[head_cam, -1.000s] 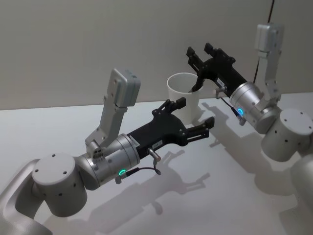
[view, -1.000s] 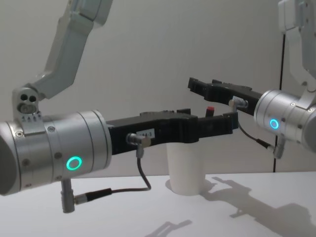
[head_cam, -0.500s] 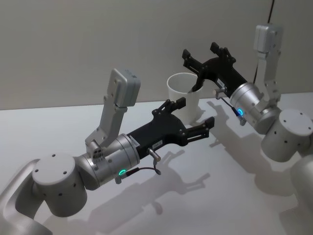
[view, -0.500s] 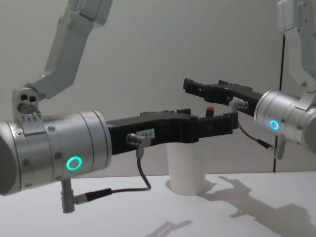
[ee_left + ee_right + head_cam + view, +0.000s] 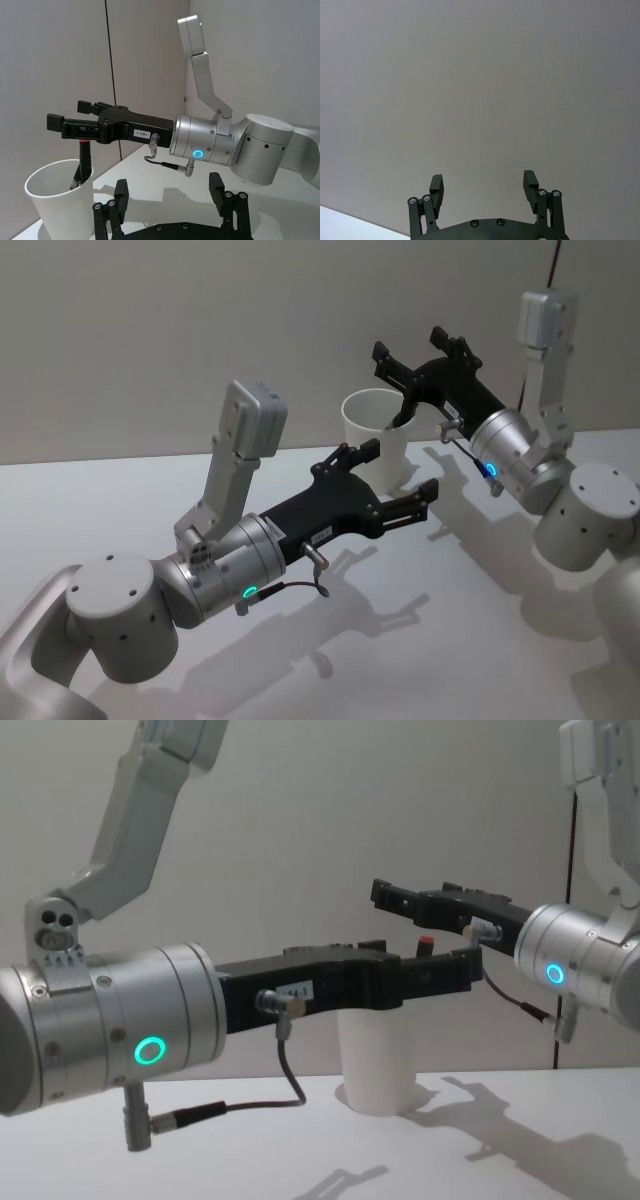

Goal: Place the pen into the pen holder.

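Observation:
The pen holder is a white paper cup standing at the back of the table. The pen, dark with a red top end, stands inside it and leans on the rim; in the left wrist view the pen rises out of the pen holder. My right gripper hovers open just above the pen's top, touching nothing. In the right wrist view, the right gripper faces the bare wall. My left gripper is open and holds nothing, in front of the cup.
The white table stretches from the cup to the front edge, with a plain grey wall close behind the cup. From the chest, the left arm crosses in front of the pen holder.
My right gripper has opened wider above the pen, which stays in the cup. The left arm has not moved.

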Available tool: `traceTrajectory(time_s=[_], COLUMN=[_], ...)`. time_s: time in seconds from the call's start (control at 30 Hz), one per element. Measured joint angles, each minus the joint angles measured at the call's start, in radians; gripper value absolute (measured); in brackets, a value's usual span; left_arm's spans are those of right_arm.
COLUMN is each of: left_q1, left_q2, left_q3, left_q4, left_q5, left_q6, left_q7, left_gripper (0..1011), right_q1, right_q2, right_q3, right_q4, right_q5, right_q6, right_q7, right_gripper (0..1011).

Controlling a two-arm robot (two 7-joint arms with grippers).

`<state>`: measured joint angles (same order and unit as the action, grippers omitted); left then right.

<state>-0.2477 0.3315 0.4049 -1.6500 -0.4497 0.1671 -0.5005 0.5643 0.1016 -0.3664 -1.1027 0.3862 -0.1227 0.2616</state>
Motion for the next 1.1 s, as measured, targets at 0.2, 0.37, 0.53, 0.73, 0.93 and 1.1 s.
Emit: traceTrajectory(time_s=[0.2, 0.37, 0.53, 0.73, 0.93, 1.1], left_q1=[0.0, 0.0, 0.0, 0.0, 0.0, 0.002], left_q2=[0.0, 0.0, 0.0, 0.0, 0.004, 0.01], left_q3=[0.0, 0.0, 0.0, 0.0, 0.003, 0.01], left_q4=[0.0, 0.0, 0.0, 0.0, 0.001, 0.004], left_q5=[0.0, 0.0, 0.0, 0.001, 0.019, 0.051], left_q6=[0.0, 0.0, 0.0, 0.0, -0.011, -0.031], left_q7=[0.0, 0.0, 0.0, 0.002, 0.038, 0.099], left_gripper=[1001, 1001, 1001, 1000, 1001, 1001], right_q1=[-0.005, -0.018, -0.041, -0.046, -0.076, -0.116], right_q2=[0.002, 0.011, 0.025, 0.027, 0.039, 0.055], right_q3=[0.002, 0.006, 0.012, 0.013, 0.021, 0.03], right_q4=[-0.009, -0.037, -0.082, -0.088, -0.121, -0.164], right_q5=[0.002, 0.008, 0.015, 0.016, 0.011, 0.002], right_q6=[0.0, 0.005, 0.015, 0.017, 0.026, 0.036], right_q7=[-0.002, -0.011, -0.03, -0.032, -0.041, -0.053], right_gripper=[1001, 1001, 1001, 1001, 1001, 1001])
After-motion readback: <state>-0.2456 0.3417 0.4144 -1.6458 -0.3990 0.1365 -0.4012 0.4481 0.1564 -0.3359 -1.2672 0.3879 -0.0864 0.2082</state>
